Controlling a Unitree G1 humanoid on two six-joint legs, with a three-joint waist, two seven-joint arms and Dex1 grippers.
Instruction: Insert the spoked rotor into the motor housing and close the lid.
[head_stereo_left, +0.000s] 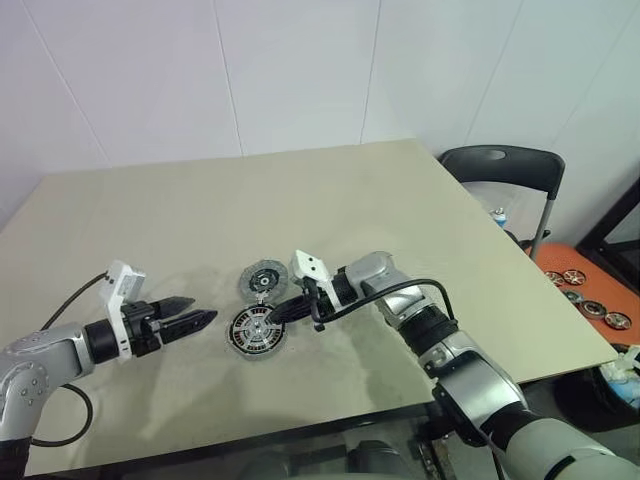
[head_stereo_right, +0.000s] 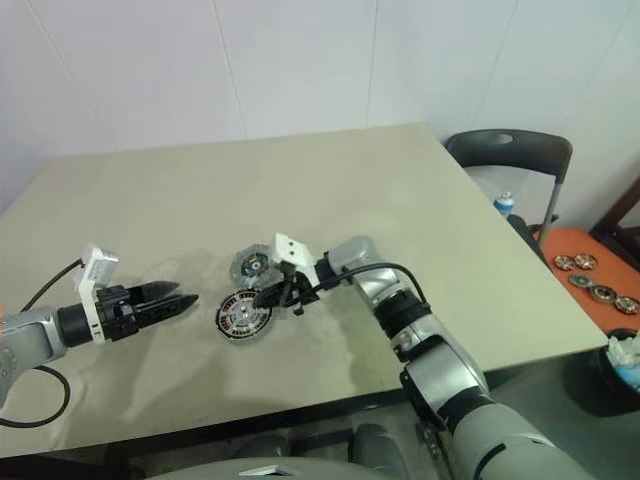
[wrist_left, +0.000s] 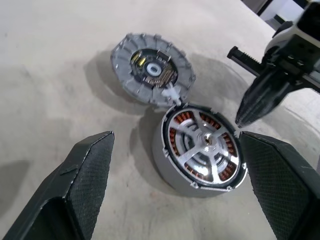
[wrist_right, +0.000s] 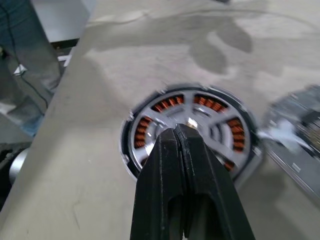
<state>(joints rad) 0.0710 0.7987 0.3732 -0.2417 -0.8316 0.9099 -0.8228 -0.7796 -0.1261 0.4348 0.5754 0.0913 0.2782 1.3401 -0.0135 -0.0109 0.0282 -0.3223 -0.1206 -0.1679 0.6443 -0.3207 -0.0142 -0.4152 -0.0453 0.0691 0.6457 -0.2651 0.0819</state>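
Right gripper (head_stereo_left: 283, 311) shut above the motor housing (head_stereo_left: 256, 333) — lying flat, open face up.

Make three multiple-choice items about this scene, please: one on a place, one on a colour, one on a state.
1. Where does the lid lie?
A. flat on the table beside the motor housing
B. closed over the housing
C. on the chair

2. What colour are the windings in the housing?
A. blue
B. copper
C. white

3. How are the right gripper fingers?
A. wide apart
B. shut on the lid
C. shut together, holding nothing

Answers: 1 A, the lid lies open beside the case; 2 B, copper shows between the spokes; 3 C, the fingers meet above the hub.
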